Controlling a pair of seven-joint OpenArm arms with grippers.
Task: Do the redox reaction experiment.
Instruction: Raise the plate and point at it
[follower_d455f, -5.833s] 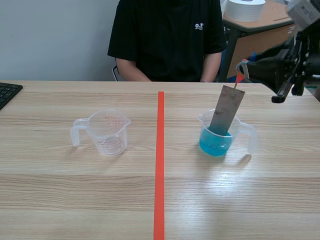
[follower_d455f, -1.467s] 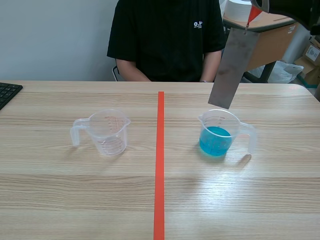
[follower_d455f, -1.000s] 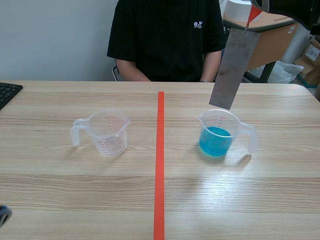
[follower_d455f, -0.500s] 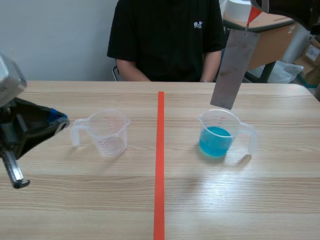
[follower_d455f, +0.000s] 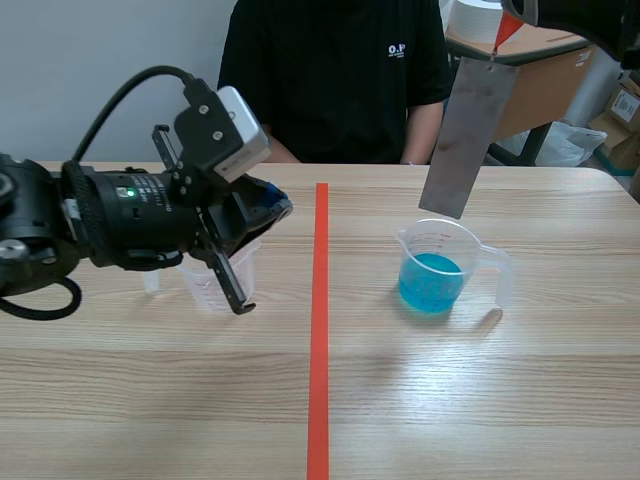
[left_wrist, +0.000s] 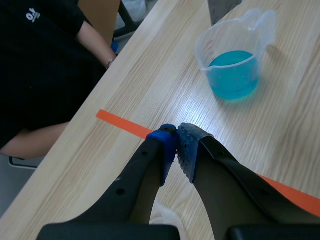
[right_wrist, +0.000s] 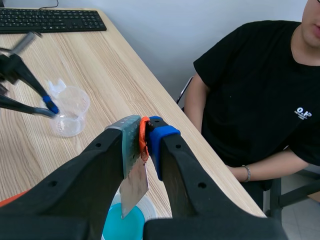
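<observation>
A grey metal plate (follower_d455f: 465, 135) hangs by an orange clip (right_wrist: 144, 136) from my right gripper (follower_d455f: 512, 12), which is shut on the clip. The plate's lower edge is just above the clear cup of blue liquid (follower_d455f: 435, 270). In the right wrist view the plate (right_wrist: 134, 187) dangles under the gripper (right_wrist: 142, 129) over the blue cup (right_wrist: 122, 222). My left gripper (follower_d455f: 275, 212) is shut on nothing and sits above the empty clear cup (follower_d455f: 215, 285), partly hiding it. Ahead of the left gripper (left_wrist: 176, 142) lies the blue cup (left_wrist: 235, 65).
An orange tape line (follower_d455f: 319, 330) runs down the table's middle. A person in a black shirt (follower_d455f: 335, 70) sits across the table. A keyboard (right_wrist: 50, 20) lies at the far left. In the right wrist view the empty cup (right_wrist: 70, 110) stands beside the left gripper (right_wrist: 50, 106).
My left arm has swung in from the lower left and now covers the empty cup. The right gripper has lifted the plate to just above the blue cup; earlier the plate stood in the liquid.
</observation>
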